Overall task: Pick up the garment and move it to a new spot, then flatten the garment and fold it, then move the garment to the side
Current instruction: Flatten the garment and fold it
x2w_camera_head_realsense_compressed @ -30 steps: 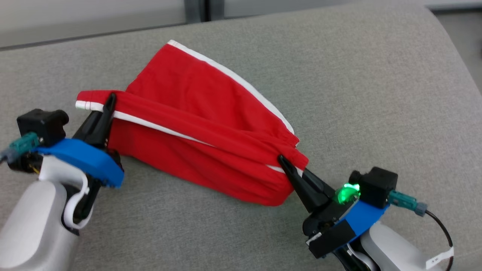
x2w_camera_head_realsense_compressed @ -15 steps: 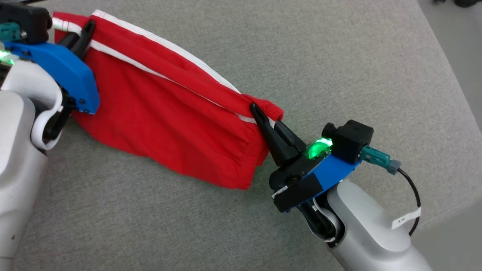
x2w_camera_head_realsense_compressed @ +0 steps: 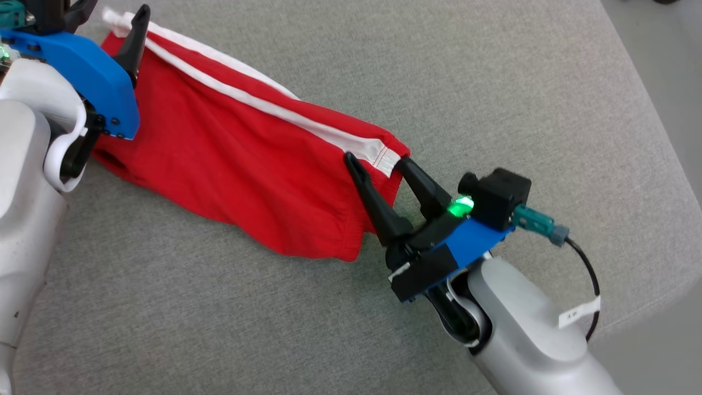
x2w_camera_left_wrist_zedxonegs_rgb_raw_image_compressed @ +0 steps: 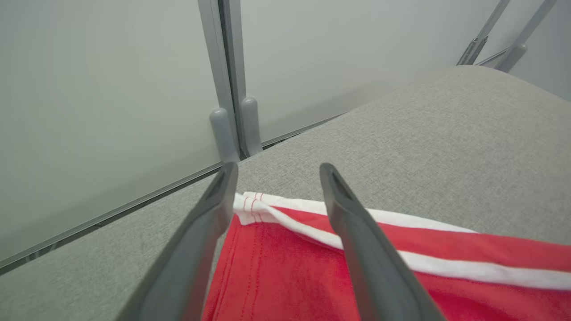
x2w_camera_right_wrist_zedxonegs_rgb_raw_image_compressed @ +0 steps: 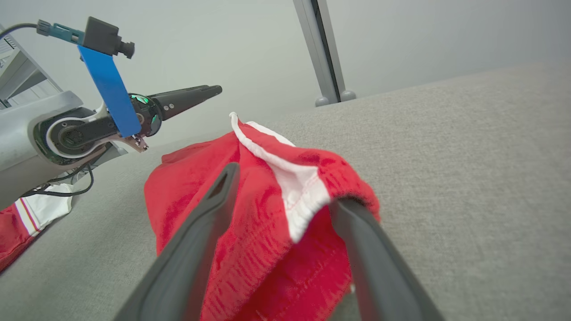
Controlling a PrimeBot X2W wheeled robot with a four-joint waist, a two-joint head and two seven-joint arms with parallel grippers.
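Note:
The garment (x2w_camera_head_realsense_compressed: pixel 241 159) is red with a white side stripe and lies bunched and folded on the grey padded surface (x2w_camera_head_realsense_compressed: pixel 493 82), from upper left to centre. My left gripper (x2w_camera_head_realsense_compressed: pixel 118 6) stands open at its far end. In the left wrist view the left gripper (x2w_camera_left_wrist_zedxonegs_rgb_raw_image_compressed: pixel 277 168) straddles the white hem corner of the garment (x2w_camera_left_wrist_zedxonegs_rgb_raw_image_compressed: pixel 276 267) without pinching it. My right gripper (x2w_camera_head_realsense_compressed: pixel 378 159) is open around the waistband end. In the right wrist view the right gripper (x2w_camera_right_wrist_zedxonegs_rgb_raw_image_compressed: pixel 287 187) has the bunched garment (x2w_camera_right_wrist_zedxonegs_rgb_raw_image_compressed: pixel 267 156) between its fingers, one fingertip tucked under the fold.
The padded surface drops off at its right edge (x2w_camera_head_realsense_compressed: pixel 658 219). A pale wall with a grey post (x2w_camera_left_wrist_zedxonegs_rgb_raw_image_compressed: pixel 227 89) stands behind it. Another red and white cloth (x2w_camera_right_wrist_zedxonegs_rgb_raw_image_compressed: pixel 26 214) lies low at the left, past my left arm (x2w_camera_right_wrist_zedxonegs_rgb_raw_image_compressed: pixel 67 129).
Both grippers were shut on the garment's ends and have opened, letting it go. The garment is still bunched and folded, its right end raised. The head camera has also shifted.

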